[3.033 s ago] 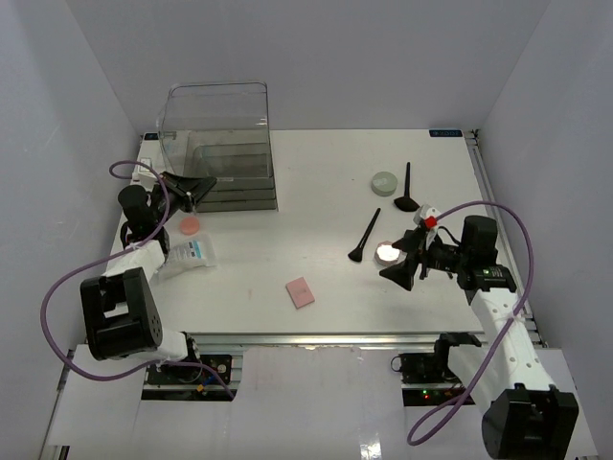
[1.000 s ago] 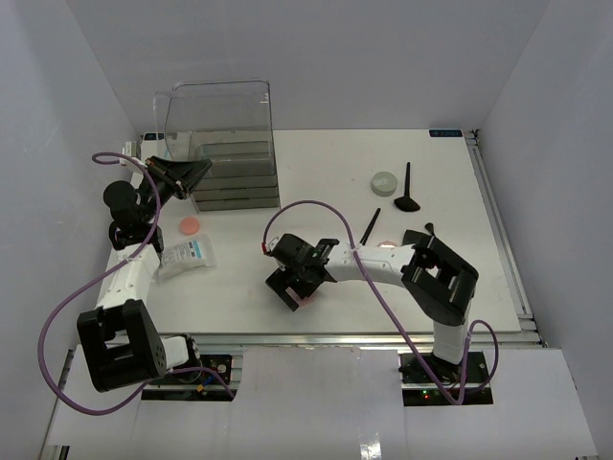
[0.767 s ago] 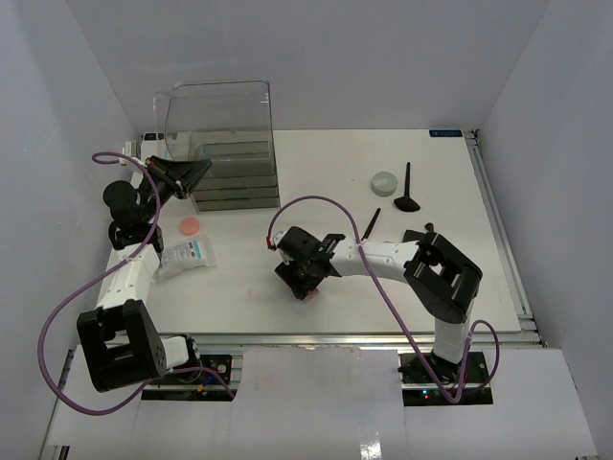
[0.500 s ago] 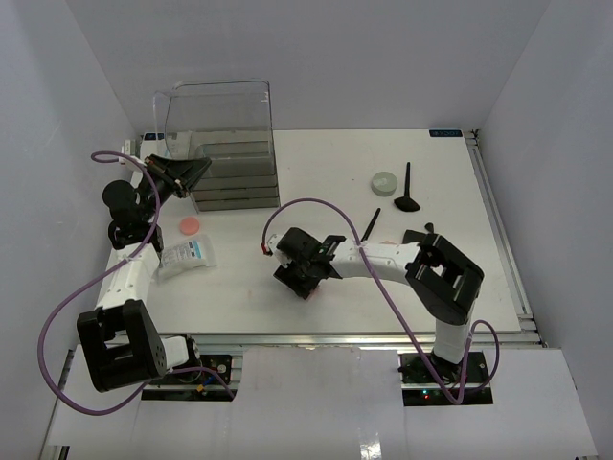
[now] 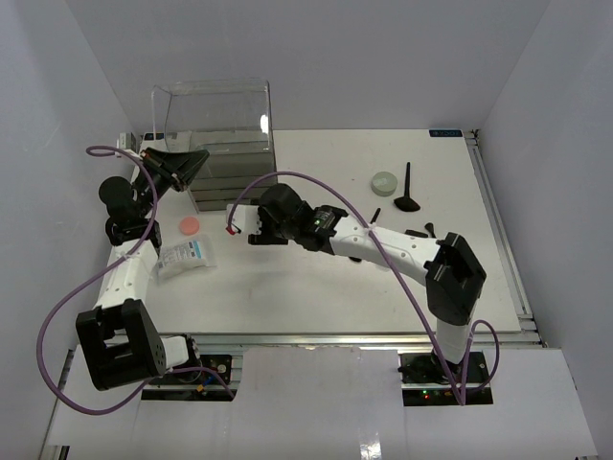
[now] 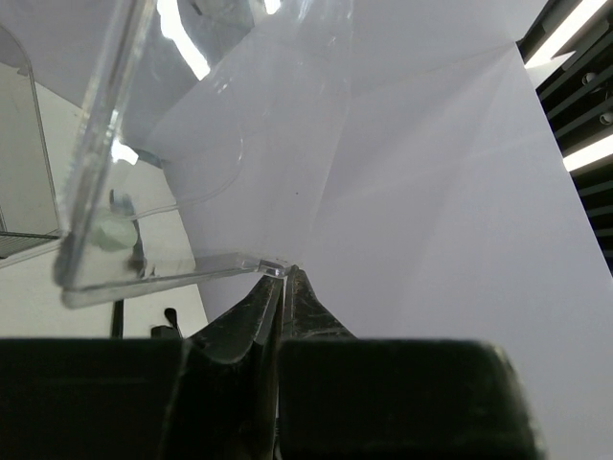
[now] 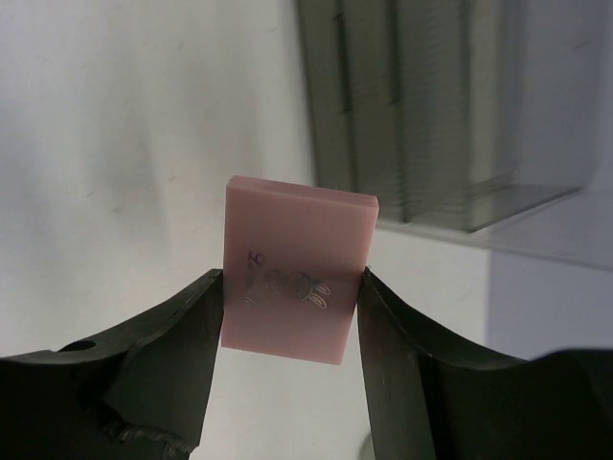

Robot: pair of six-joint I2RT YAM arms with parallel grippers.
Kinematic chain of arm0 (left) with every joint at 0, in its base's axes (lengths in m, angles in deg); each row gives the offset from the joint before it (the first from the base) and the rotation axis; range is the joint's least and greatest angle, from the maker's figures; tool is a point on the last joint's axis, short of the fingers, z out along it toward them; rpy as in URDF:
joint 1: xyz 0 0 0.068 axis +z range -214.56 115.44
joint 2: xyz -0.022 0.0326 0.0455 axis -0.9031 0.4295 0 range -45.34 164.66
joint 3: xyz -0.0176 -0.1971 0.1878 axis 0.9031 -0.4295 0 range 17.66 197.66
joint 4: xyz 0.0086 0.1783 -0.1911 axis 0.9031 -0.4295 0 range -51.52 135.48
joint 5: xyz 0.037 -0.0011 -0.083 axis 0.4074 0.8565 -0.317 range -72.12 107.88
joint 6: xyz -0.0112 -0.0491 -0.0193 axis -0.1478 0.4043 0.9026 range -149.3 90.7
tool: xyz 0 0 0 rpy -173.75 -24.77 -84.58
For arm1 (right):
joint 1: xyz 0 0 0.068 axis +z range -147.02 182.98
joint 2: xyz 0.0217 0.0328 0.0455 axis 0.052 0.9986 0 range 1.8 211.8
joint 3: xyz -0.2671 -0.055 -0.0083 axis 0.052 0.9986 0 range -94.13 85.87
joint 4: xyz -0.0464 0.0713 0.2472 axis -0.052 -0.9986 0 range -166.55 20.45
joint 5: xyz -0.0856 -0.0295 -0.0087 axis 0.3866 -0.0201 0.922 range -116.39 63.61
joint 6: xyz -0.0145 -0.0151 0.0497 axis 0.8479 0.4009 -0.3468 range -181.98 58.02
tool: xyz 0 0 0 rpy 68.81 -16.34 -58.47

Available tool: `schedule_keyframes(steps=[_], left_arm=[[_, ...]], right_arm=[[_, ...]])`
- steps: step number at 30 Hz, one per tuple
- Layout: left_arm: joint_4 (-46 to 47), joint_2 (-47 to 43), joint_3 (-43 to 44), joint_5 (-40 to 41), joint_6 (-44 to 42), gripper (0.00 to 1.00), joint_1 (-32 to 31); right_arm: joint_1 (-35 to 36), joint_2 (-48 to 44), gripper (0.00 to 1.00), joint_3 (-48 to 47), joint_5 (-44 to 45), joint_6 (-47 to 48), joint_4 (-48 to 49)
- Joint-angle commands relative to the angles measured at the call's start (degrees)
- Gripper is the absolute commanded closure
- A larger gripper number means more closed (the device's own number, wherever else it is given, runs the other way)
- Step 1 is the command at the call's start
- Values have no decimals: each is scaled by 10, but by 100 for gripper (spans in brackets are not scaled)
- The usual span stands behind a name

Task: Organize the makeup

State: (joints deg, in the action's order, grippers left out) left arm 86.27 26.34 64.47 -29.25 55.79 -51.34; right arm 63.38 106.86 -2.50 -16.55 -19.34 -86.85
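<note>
Right pincer with the pink palette clamped by its long sides between two half-closed fingers. A second ago this pincer was wide open and low over the palette at the near middle of the counter. It has since closed to the palette's width, lifted it clear, and swung left and away from the robot, toward the clear box. The pick-up thus appears complete, and the carry to the box is under way.

In the right wrist view the box's stacked grey trays fill the upper right, beyond the palette and not touching it.

Left pincer, fully closed, grips the thin edge of the clear lid and holds it raised as before, keeping the box open from above.

Other items on the counter are a pink disc and a white packet near the left arm. A grey-green disc and a black brush lie close together on the right.

Likely obstacles are the raised lid and the left arm beside the box.
</note>
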Motion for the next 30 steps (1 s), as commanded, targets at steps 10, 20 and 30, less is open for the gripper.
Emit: schedule_keyframes(steps=[10,20,30], left_arm=[[31,4,64,2,23,100,-3],[37,7,75,1,33,100,-2],[35,8,72,2,34,100,-3]], right_arm=[[2,157,92,-138,130,306,326],[-17,264,92,-281,168,357,383],[-52,331,42,-340,164,366,379]])
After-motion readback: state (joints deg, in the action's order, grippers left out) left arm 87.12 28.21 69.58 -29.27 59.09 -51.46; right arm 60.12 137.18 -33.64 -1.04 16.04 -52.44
